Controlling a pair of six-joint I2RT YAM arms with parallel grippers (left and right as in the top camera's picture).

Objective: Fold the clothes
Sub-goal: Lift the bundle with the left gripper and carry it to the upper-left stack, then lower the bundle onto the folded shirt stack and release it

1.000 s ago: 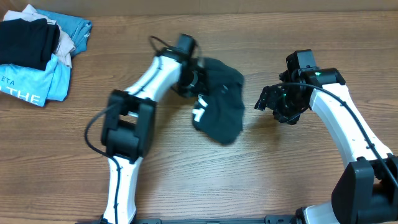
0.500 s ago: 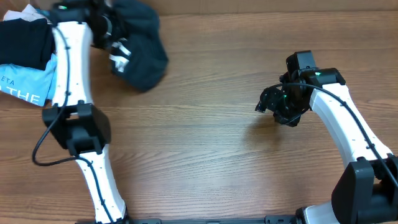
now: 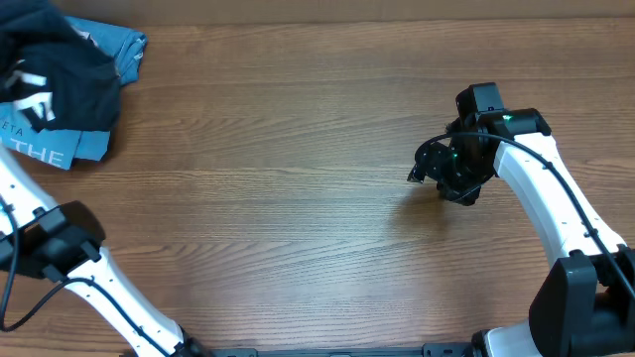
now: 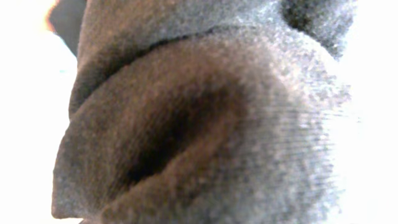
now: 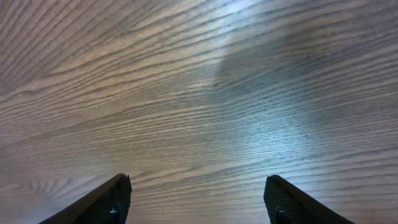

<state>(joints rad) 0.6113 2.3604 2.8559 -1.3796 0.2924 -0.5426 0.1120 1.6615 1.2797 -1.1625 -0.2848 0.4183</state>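
Note:
The clothes (image 3: 69, 79) are a bunched dark navy garment with white lettering, at the far left above the pile of other garments. My left arm (image 3: 60, 248) reaches out past the left edge, and its gripper is hidden by the fabric. In the left wrist view the dark fabric (image 4: 199, 118) fills most of the picture, close against the camera, and no fingers show. My right gripper (image 3: 429, 165) is open and empty, hanging just above bare wood at the right; in the right wrist view its two fingers (image 5: 198, 199) are spread wide apart.
A light-blue shirt printed "THE" (image 3: 50, 149) lies at the far left under the dark garment, with more blue fabric (image 3: 124, 48) behind it. The wooden table (image 3: 298, 178) stretches between the two arms.
My left arm has swung from the table's middle to the far left, carrying the dark garment over the pile. The right arm has stayed put.

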